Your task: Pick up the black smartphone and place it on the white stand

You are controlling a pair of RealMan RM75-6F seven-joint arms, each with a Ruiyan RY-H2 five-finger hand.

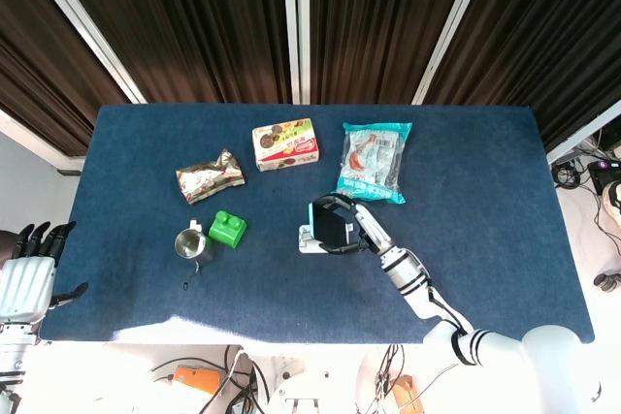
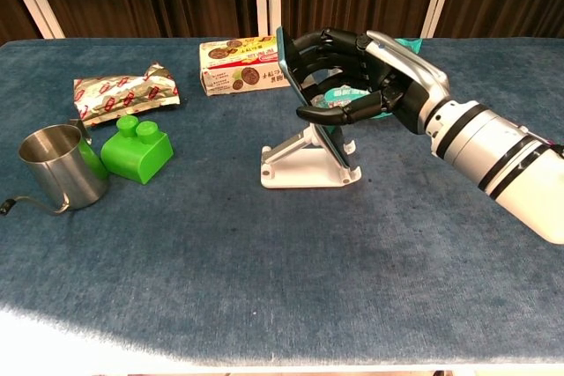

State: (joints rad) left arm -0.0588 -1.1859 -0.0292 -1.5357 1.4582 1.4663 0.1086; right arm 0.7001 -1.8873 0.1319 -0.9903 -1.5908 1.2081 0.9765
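The black smartphone stands tilted against the sloping back of the white stand, its lower end close to the stand's front lip. My right hand grips the phone from the right, fingers wrapped over its upper part and thumb below. From the head view the phone and right hand cover most of the stand. My left hand hangs off the table's left edge, fingers apart, holding nothing.
A green block and a steel cup sit left of the stand. A snack pouch and a cookie box lie behind them. A teal packet lies at the back, behind my right hand.
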